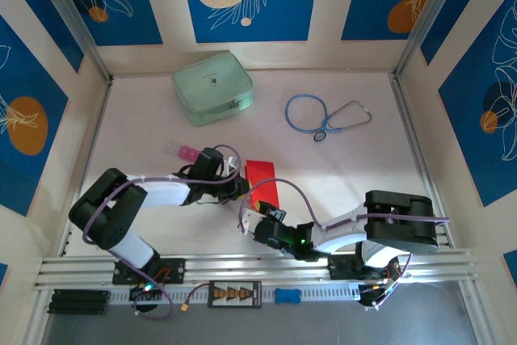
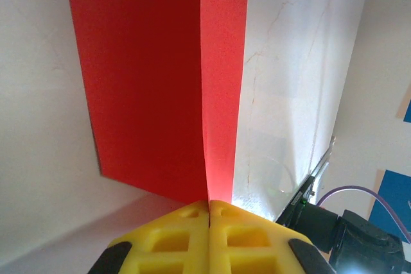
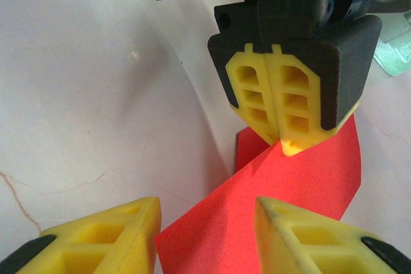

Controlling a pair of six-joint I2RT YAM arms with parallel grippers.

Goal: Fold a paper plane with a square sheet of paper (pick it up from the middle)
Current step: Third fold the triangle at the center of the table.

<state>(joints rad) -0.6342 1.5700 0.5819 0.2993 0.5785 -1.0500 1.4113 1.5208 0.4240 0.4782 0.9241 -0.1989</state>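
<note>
Square sheet of paper: bright red, located near the middle of the table, towards its near edge, between the two grippers. In the left wrist view the sheet carries one straight crease running away from the fingers, with a broad darker panel to the left of the crease and a narrower, brighter strip to the right. In the right wrist view part of the sheet lifts off the surface and slopes up to the opposing gripper.

Left gripper: jaws fully closed, with the sheet pinched between the yellow fingers at the crease line. The right wrist view confirms this grip: the fingertips meet on the raised edge of the paper.

Right gripper: jaws apart, holding nothing. The near corner of the sheet lies in the gap between its two yellow fingers; whether either finger touches the paper cannot be determined.

Other items on the table:
- Small pink object, just beside the left arm, left of the sheet.
- Pale green case, at the far side, well apart from the sheet.
- Blue stethoscope, far right of centre.
</note>
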